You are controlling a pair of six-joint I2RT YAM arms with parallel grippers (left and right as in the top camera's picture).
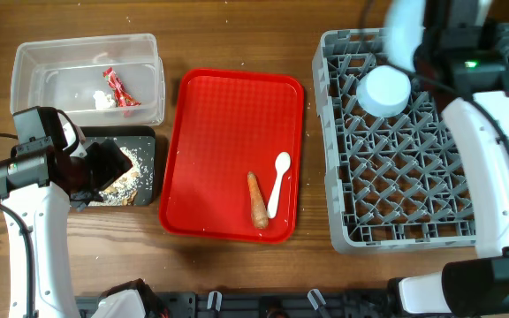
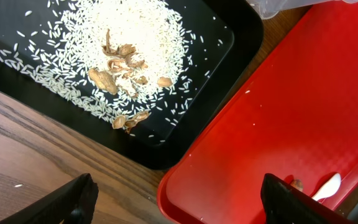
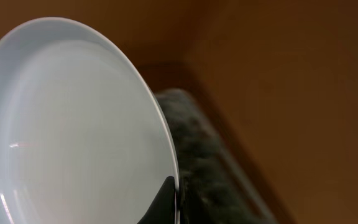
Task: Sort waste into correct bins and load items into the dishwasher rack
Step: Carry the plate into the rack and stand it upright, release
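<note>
Pinching the glossy light blue round plate [image 3: 73, 137] by its rim in the closed right claw [image 3: 169, 200], tilted over the pegged grey plastic grid rack [image 1: 414, 177] at the right edge of the surface [image 1: 316, 283], likely to slot it between pegs. Hanging the left claw [image 2: 178, 186] wide open and empty above the shallow black tray [image 2: 229, 40] near the left edge, over loose whitish rice [image 2: 135, 25]. Spotting the tapered orange carrot [image 1: 257, 201] and smooth white plastic spoon [image 1: 278, 181] unsorted on the flat red tray [image 1: 228, 106].

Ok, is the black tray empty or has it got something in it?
Not empty. The black tray holds a wide scatter of white rice, with brownish shell-like scraps lying in the middle of it.
</note>
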